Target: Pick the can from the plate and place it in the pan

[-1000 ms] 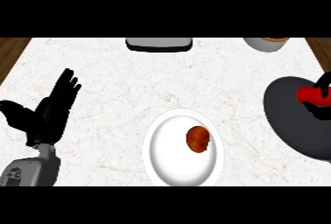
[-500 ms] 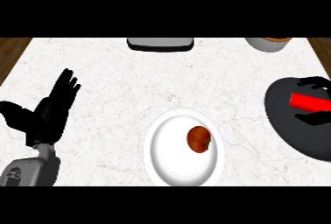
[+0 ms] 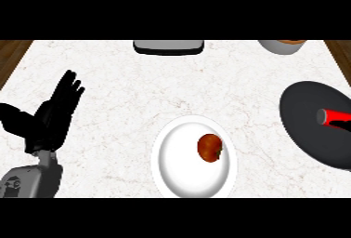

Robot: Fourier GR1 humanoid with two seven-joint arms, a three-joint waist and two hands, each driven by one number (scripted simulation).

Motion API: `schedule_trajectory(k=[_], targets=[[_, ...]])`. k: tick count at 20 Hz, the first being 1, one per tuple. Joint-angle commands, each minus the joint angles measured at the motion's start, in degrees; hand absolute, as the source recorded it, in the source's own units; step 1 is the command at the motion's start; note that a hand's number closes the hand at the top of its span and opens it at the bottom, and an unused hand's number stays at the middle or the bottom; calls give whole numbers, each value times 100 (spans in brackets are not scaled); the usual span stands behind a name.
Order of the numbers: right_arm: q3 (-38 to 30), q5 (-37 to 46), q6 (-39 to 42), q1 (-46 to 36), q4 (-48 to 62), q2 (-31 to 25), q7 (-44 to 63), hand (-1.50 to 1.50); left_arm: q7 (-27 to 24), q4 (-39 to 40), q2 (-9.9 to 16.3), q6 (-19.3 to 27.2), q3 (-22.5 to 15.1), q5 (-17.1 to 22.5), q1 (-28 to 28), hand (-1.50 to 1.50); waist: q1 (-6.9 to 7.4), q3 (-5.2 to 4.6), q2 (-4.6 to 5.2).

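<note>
Lying on its side, the red can [image 3: 336,117] rests inside the black pan [image 3: 312,123] at the right edge of the frame. Toward lower centre, the white plate [image 3: 178,172] holds a reddish-brown fruit [image 3: 210,148]. At the left, the left hand [image 3: 48,118] stays above the marble counter [image 3: 171,88], fingers [image 3: 68,88] straight and released, grasping nothing.

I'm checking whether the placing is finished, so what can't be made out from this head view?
- Right hand: only its fingertips show at the right edge, so its state is unknown.
- Red can: lies in the black pan, but the right edge cuts off its far end.
- Pan: its right side is cropped by that edge.
- Bowl and grey object: cut by the top band.
- Left hand rests open at left.
</note>
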Motion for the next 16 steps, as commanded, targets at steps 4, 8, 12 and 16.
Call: schedule_trajectory(k=[4, 8, 12, 16], targets=[[-918, -977, 1800, 162, 800, -919, -418, -150, 69, -69, -62, 93, -46, -71, -64, 0, -27, 12, 18], [-1120, -1222, 2914, 650, 990, -1519, -968, -150, -31, -194, -139, 182, -102, -182, 194, 0, -52, 22, 3], [-1152, -1400, 3686, 852, 993, -1609, -999, -150, -128, -101, 71, -147, 127, 104, 258, 0, -49, 19, -10], [-1103, -1449, 3761, 1358, 771, -1624, -1458, -150, 130, -213, -49, 83, 51, 19, 100, 0, -127, 37, -23]])
